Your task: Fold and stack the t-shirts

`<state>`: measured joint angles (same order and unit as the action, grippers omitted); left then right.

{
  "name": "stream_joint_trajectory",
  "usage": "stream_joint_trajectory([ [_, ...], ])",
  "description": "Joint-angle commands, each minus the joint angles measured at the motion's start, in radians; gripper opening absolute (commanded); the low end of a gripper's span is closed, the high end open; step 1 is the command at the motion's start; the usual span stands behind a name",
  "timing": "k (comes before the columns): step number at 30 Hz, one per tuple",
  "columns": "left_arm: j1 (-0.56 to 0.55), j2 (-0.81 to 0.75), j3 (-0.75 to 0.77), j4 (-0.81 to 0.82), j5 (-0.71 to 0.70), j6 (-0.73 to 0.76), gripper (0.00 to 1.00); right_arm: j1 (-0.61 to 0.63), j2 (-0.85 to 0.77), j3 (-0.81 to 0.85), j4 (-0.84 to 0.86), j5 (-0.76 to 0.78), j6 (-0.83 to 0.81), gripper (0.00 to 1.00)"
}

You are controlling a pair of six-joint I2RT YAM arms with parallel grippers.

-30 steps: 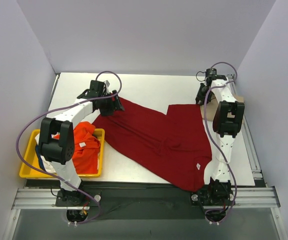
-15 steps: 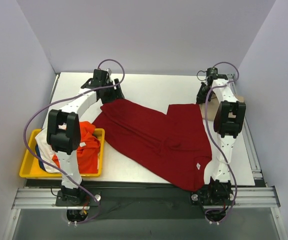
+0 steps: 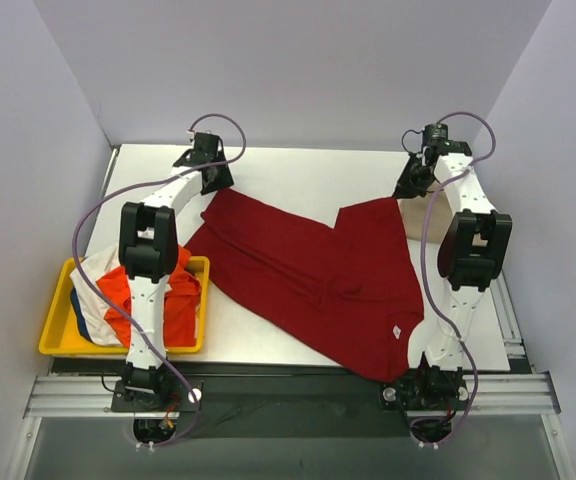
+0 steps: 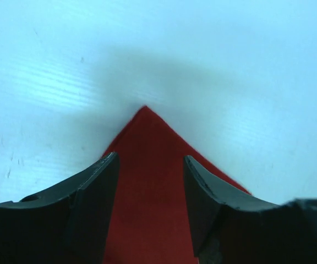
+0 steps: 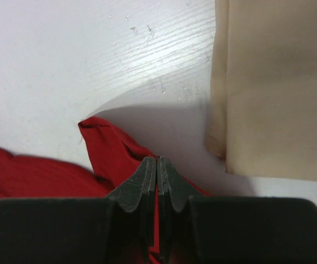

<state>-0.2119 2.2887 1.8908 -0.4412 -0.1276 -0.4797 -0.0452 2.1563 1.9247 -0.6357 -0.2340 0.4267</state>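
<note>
A large dark red t-shirt lies spread across the table. My left gripper is at its far left corner. In the left wrist view the left gripper stands open, and the pointed red corner lies between the two black fingers. My right gripper is at the shirt's far right corner. In the right wrist view the right gripper is shut on a fold of the red cloth, which is raised off the table. A folded tan t-shirt lies just right of it.
A yellow tray at the near left holds an orange t-shirt, a white one and a blue one. The tan t-shirt lies by the right edge, partly behind the right arm. Grey walls enclose the table.
My left arm has reached farther back to the shirt's far left corner and its jaws have narrowed. My right gripper has shut on the far right corner and drawn it up and back.
</note>
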Motion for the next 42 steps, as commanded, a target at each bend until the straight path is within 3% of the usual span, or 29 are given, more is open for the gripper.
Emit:
stream_joint_trajectory([
  [1,0.014,0.057,0.125,0.029,-0.067,-0.013,0.59,0.011,-0.079,-0.033,-0.028,-0.044,0.018,0.0],
  [13,0.014,0.235,0.369,-0.025,-0.053,0.006,0.41,0.036,-0.092,-0.059,-0.028,-0.07,0.03,0.0],
  [27,0.008,0.176,0.234,-0.027,-0.06,0.012,0.44,0.039,-0.07,-0.055,-0.028,-0.07,0.046,0.0],
  [38,0.0,0.173,0.231,-0.044,-0.024,0.015,0.0,0.039,-0.095,-0.055,-0.028,-0.056,0.066,0.0],
  [42,0.0,0.167,0.222,-0.047,-0.003,0.021,0.0,0.039,-0.105,-0.043,-0.028,-0.038,0.079,0.0],
])
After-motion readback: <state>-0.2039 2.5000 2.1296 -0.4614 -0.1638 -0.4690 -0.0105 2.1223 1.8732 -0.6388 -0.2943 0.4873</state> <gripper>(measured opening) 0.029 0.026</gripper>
